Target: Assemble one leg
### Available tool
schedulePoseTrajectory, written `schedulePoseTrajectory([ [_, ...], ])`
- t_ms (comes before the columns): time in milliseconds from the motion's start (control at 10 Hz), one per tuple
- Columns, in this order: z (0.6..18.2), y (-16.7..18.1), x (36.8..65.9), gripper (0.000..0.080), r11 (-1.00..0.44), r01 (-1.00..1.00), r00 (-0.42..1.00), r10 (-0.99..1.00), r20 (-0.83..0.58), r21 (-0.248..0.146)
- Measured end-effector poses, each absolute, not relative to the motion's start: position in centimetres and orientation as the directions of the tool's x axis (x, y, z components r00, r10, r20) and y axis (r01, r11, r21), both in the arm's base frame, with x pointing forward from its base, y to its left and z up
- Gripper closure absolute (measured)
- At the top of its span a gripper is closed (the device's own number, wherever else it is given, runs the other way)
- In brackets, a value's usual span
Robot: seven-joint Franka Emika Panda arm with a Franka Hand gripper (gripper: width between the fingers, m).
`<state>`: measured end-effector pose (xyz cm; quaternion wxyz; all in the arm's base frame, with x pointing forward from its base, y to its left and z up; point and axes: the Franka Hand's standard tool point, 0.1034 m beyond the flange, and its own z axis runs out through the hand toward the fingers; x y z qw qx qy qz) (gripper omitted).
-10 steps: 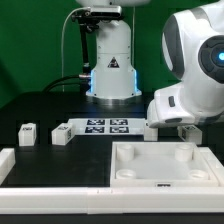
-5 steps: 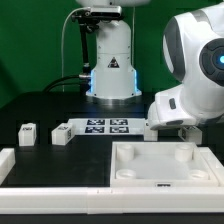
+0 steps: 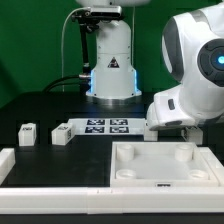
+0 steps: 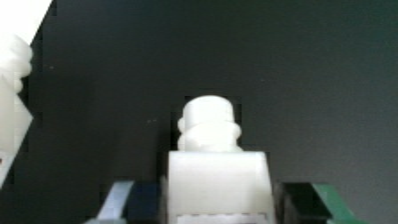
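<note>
Wrist view: gripper [image 4: 217, 205] is clamped narrow on the leg [image 4: 214, 160], fingers tight vs both sides, rounded end poking out past them. Exterior view: arm sits low just behind the tray-like top [image 3: 150, 181], at that view's right; spare legs [image 3: 27, 133] lie well apart, left. Prob. grasp step. Next: line the leg up w/ a corner socket, lower, twist in.

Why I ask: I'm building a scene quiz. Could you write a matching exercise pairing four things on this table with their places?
Things: 1 tray; 2 marker board; 3 leftmost leg; 4 tool.
Places: A exterior view's far left; B exterior view's right, clamping the held leg; C foreground, nearest the camera; D mid-table, behind the tray.
Pairs: 1-C; 2-D; 3-A; 4-B.
</note>
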<state>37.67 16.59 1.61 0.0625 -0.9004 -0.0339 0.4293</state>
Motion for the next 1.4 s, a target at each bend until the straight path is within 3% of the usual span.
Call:
schedulePoseTrajectory([
  [600,1.7,16.6,37.7,0.0512,-0.990,0.008,0.630,0.115,-0.768,-0.142],
  [900,5.3,16.0,37.5,0.0512,-0.992,0.014,0.610,0.108,-0.785,-0.126],
  [1100,6.8,15.9,38.0,0.0512,-0.993,0.018,0.630,0.105,-0.769,-0.121],
  [1300,6.8,15.8,37.8,0.0512,-0.993,0.018,0.632,0.104,-0.768,-0.120],
  [1400,6.2,16.1,39.3,0.0512,-0.992,0.015,0.742,0.093,-0.664,-0.122],
])
